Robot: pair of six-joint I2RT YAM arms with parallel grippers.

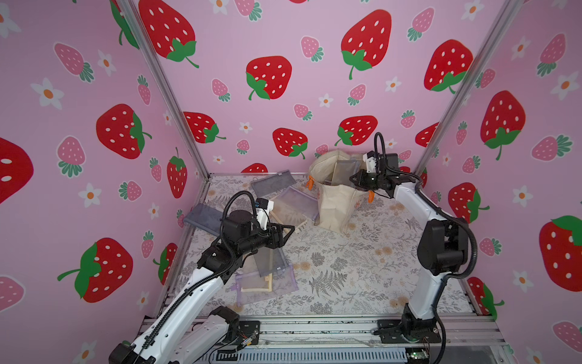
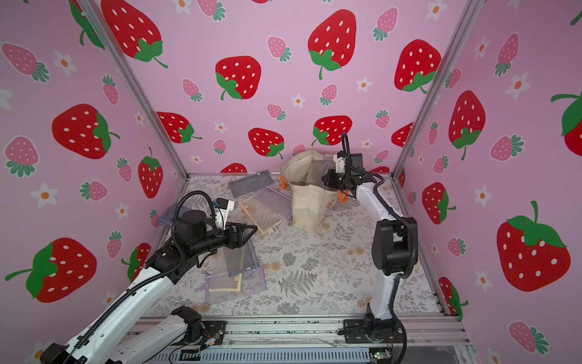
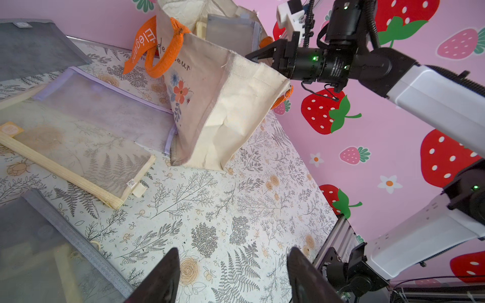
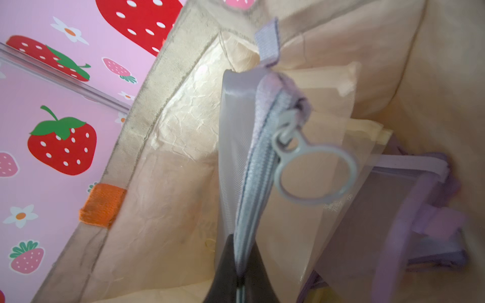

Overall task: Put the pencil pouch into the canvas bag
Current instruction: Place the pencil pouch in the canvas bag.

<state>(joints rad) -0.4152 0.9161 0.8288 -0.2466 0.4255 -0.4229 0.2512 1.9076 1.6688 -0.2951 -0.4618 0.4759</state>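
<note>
At the back of the floral table, on the right arm's side, we see the canvas bag standing upright with its mouth open and its orange handles hanging outside the rim. At that mouth is the right gripper, and from the right wrist view we can tell its dark fingertips are pinched together on the zip edge of the grey mesh pencil pouch, whose ring pull dangles free. The pencil pouch stands on end inside the bag in both top views, against the crinkled lining, and its top edge shows above the near rim from the left wrist. Beside it in the bag we make out a lilac pouch. On the other side of the table the left gripper hangs above the tabletop with its jaws spread wide and nothing between them. Around it lie spare pouches, some overlapping, and one lilac-edged pouch touches the bag's base.
</note>
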